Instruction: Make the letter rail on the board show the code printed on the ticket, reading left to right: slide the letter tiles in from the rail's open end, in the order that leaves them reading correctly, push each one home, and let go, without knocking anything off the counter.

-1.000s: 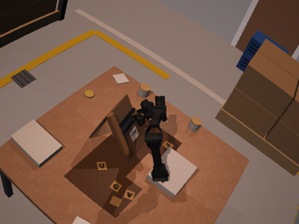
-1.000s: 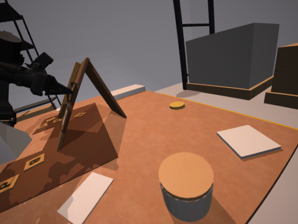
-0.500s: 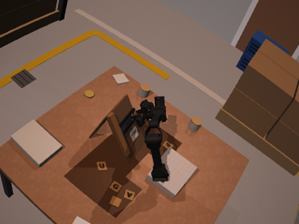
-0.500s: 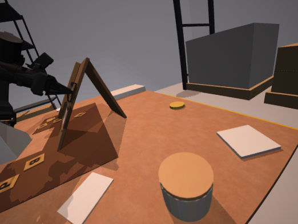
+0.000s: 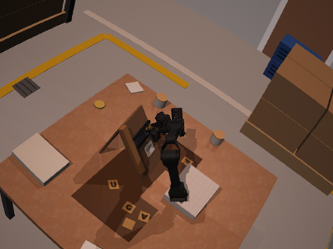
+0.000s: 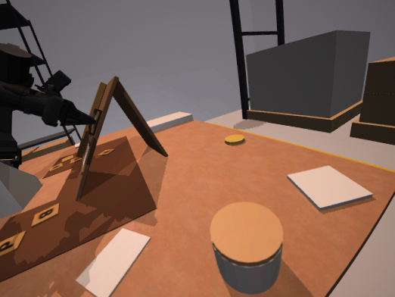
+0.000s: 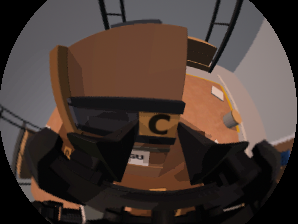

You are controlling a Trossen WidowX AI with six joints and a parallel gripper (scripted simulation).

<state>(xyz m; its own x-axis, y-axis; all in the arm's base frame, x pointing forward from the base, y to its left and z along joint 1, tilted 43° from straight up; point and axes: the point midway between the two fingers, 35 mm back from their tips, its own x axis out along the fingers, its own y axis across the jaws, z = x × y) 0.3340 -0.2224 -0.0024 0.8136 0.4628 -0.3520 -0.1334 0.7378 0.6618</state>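
The brown table (image 5: pixel 245 184) (image 6: pixel 227 170) stands on a grey floor, with big boxes (image 5: pixel 305 105) near the wall. On the table, my wooden board (image 5: pixel 132 149) (image 6: pixel 102 125) (image 7: pixel 125 65) leans like a little tent.

My hand (image 5: pixel 149 128) (image 6: pixel 94 121) (image 7: pixel 158 123) is up at the board, holding the C tile (image 7: pixel 159 124) between its two fingers. Only the wrist view lets me read that C. It shows the tile at the right end of the letter rail (image 5: pixel 142 133) (image 7: pixel 125 104), by the dark strips. I cannot tell how snugly it sits there.

The top view shows me more tiles lying flat: the U tile (image 5: pixel 113 185) by itself, then the G tile (image 5: pixel 128 207), the upside-down A tile (image 5: pixel 144 216) and a plain-looking tile (image 5: pixel 129 224) close together. The side view shows the B tile (image 6: pixel 45 214) and the P tile (image 6: pixel 9 244) much better; from the top, the arm and the shade hide a lot there.

The white ticket (image 5: pixel 149 149) (image 7: pixel 139 157) is below the rail. In the wrist view I can read "GU" on it, but a finger hides some.
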